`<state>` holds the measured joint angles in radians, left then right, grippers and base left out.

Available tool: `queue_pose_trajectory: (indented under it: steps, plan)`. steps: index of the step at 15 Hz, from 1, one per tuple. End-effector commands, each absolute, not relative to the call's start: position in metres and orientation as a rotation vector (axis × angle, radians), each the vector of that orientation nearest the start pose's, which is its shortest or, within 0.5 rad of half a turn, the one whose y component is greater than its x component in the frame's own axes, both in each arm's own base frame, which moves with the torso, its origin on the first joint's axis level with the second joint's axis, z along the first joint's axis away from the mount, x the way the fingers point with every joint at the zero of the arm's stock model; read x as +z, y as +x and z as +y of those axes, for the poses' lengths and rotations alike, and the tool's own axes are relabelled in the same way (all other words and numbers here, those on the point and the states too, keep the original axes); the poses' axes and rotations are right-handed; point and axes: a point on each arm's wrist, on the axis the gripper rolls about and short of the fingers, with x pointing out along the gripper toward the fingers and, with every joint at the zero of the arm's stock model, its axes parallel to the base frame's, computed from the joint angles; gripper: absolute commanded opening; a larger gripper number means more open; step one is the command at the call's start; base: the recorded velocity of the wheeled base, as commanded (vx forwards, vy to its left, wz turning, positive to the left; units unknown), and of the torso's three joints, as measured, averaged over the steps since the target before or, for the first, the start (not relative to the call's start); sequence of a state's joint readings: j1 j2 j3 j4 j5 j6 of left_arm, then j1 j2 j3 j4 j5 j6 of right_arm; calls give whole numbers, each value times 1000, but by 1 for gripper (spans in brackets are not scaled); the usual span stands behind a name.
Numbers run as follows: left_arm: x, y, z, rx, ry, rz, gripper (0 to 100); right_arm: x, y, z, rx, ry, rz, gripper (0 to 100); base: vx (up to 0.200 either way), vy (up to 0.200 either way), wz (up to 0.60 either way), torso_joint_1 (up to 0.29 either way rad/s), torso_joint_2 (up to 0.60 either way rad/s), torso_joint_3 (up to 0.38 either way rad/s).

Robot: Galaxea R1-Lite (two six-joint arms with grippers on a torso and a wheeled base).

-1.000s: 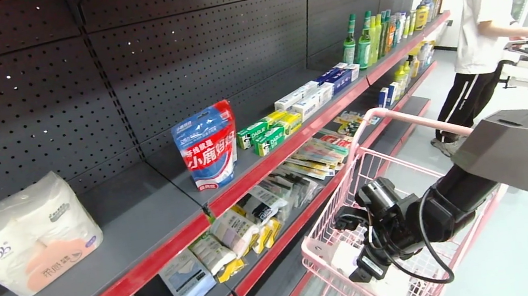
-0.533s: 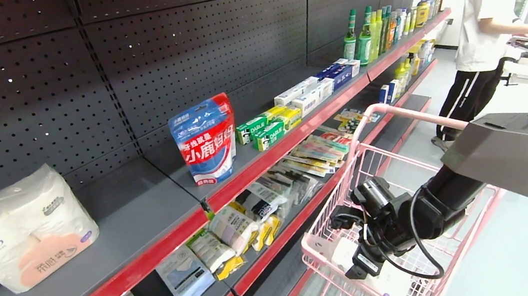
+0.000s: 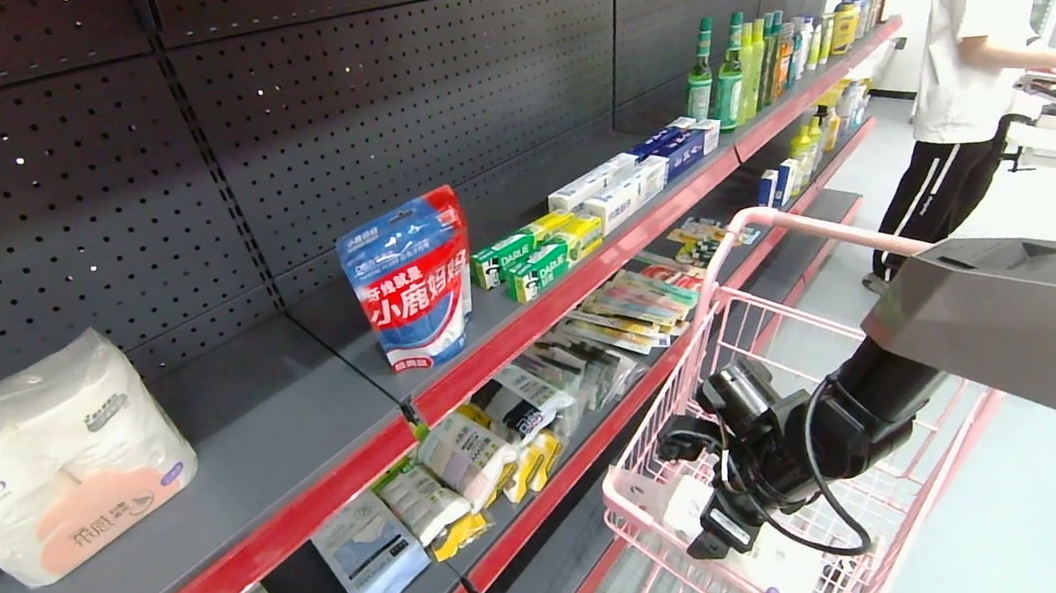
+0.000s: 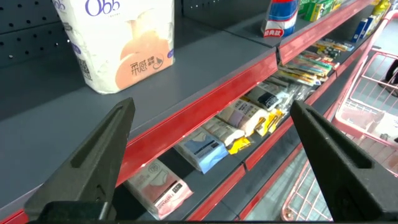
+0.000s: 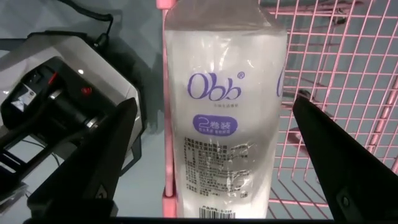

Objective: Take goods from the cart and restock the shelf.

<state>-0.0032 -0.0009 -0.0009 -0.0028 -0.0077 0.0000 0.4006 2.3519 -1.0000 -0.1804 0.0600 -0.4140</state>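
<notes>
Gripper (image 5: 214, 102) on right arm hangs spread above tissue pack (image 5: 224, 174).

The right arm (image 3: 863, 396) slants down and forward, wrist bent so the right claw (image 5: 208, 158) points downward with its 2 fingers (image 5: 99, 162) spread wide, and the left claw (image 4: 208, 155) likewise holds its 2 fingers far apart.

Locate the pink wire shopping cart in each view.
Head view: the pink wire shopping cart stands low, at the robot's right, beside the red shelf edge.
Left wrist view: its pink wires show past the red shelf edge.
Right wrist view: its pink bar and mesh lie under a white plastic pack.
Shared landmark: the red shelf edge, in head and left wrist views.
</notes>
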Motion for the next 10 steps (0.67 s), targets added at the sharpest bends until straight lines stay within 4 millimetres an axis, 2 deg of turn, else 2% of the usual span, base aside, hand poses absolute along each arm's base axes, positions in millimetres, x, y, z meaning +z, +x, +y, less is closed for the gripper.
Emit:
queue_pose_trajectory:
  steps: [1,5,10]
  plan:
    - [76,-23,0,-11,0,-3,100,-40,336,138,635,-554,1081,100,0,0,0,0,0,0]
    - [76,-23,0,-12,0,-3,100,-43,339,129,620,-550,1091,100,0,0,0,0,0,0]
    - [76,-23,0,-11,0,-5,100,-52,342,129,624,-557,1100,100,0,0,0,0,0,0]
